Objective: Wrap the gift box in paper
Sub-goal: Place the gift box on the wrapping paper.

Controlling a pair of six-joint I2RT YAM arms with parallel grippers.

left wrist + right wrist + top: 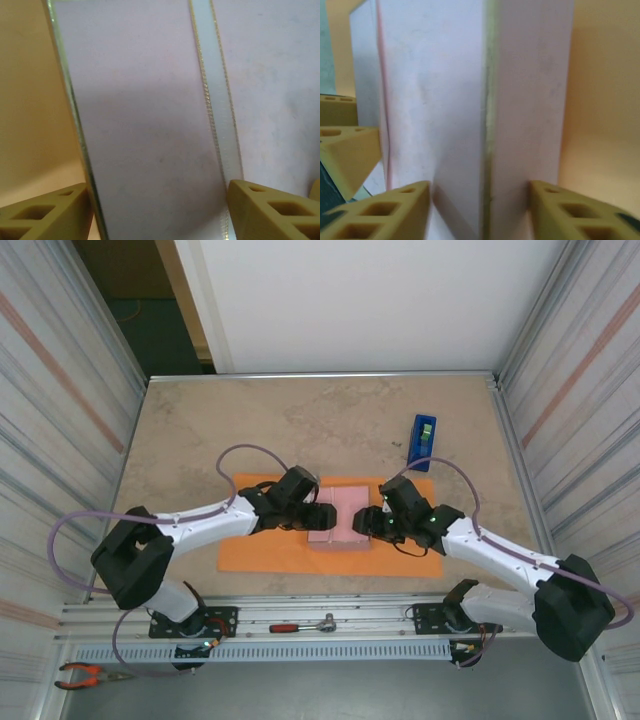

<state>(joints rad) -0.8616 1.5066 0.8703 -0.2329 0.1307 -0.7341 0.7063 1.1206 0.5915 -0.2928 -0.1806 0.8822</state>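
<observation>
**Box on the sheet, an arm at each side: the care lay in letting go cleanly**

From where I stood, the gift box [340, 512] lay flat in the middle of the paper [265, 550]. Wide orange flaps ran out to its left and right, with only narrow margins at the near and far edges. The left gripper [320, 517] was at the box's left side. Through its own camera the jaws stood apart, straddling the gold-trimmed edge, one finger over the paper and the other over the pink lid beside the pale ribbon [215, 100]. I took that one for open. The right gripper [364, 523] was at the opposite side with a corner of the box between its fingers. I could not tell whether it pinched the box or merely framed it.

It looked to me like the placing step, before any fold. To do it well, both arms would need to widen fully and back straight out sideways, keeping low and level so the box was neither nudged nor turned. The box's edges ought to sit parallel to the sheet's edges first, because a skewed box makes crooked flaps. The thin sheet seemed likely to slide or crease if a finger dragged on it. The blue tape dispenser [421, 440] stood just beyond the sheet's far right corner, within the right arm's reach.
</observation>
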